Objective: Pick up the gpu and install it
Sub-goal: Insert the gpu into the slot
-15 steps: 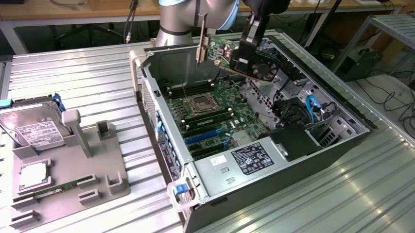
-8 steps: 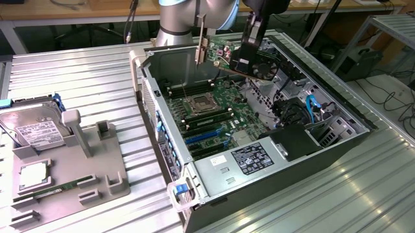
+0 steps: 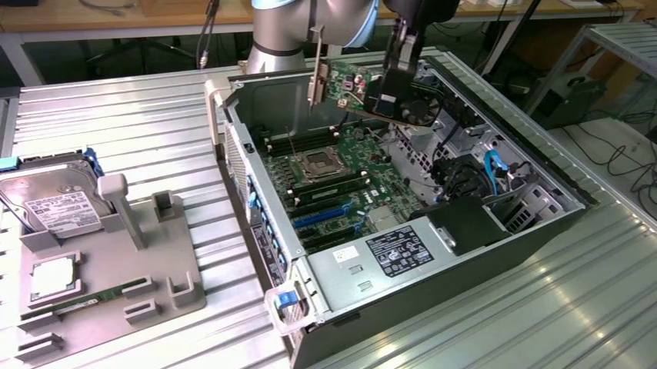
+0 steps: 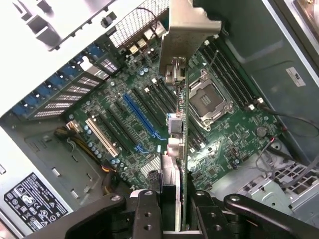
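Note:
The gpu [image 3: 361, 86] hangs in the air above the far end of the open computer case [image 3: 559, 188]. It is a green card with a black fan and a silver end bracket [image 3: 318, 77] pointing up. My gripper [image 3: 388, 101] is shut on the card's edge. In the wrist view the gpu [image 4: 182, 149] is seen edge-on between my fingers [image 4: 149, 211], with its bracket [image 4: 188, 30] over the motherboard [image 4: 234, 144]. A long blue slot [image 4: 142, 117] lies beside the card, well below it.
The motherboard [image 3: 334, 173] with CPU socket [image 3: 313, 164] and blue slots [image 3: 323, 217] lies inside the case, with a power supply [image 3: 395, 254] at the near end. On the exterior view's left, a grey fixture [image 3: 154, 265] holds a hard drive [image 3: 57, 201], a chip [image 3: 51, 278] and a memory stick [image 3: 77, 306].

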You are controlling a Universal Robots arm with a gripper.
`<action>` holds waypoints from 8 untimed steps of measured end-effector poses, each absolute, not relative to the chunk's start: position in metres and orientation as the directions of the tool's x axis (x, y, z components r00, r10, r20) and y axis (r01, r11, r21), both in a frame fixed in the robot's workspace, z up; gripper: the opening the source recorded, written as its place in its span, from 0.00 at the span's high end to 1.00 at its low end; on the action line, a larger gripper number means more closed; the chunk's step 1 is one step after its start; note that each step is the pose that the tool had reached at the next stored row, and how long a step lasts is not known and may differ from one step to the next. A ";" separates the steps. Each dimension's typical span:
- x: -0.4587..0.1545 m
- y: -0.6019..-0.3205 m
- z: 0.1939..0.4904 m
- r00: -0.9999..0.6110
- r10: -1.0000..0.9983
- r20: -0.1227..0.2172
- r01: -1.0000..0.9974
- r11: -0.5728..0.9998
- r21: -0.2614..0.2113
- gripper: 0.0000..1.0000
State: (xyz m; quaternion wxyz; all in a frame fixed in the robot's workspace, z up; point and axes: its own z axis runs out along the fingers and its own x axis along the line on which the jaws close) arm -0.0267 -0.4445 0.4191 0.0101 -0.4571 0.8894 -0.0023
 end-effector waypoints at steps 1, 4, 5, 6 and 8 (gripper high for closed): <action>-0.027 -0.445 0.419 -0.568 -0.823 -0.016 -0.823 0.568 -0.013 0.72; -0.027 -0.445 0.419 -0.525 -0.851 -0.016 -0.851 0.525 -0.014 0.72; -0.027 -0.445 0.418 -0.510 -0.860 -0.015 -0.860 0.510 -0.014 0.72; -0.027 -0.445 0.418 -0.494 -0.869 -0.015 -0.869 0.494 -0.014 0.72; -0.027 -0.445 0.418 -0.449 -0.893 -0.015 -0.893 0.449 -0.014 0.72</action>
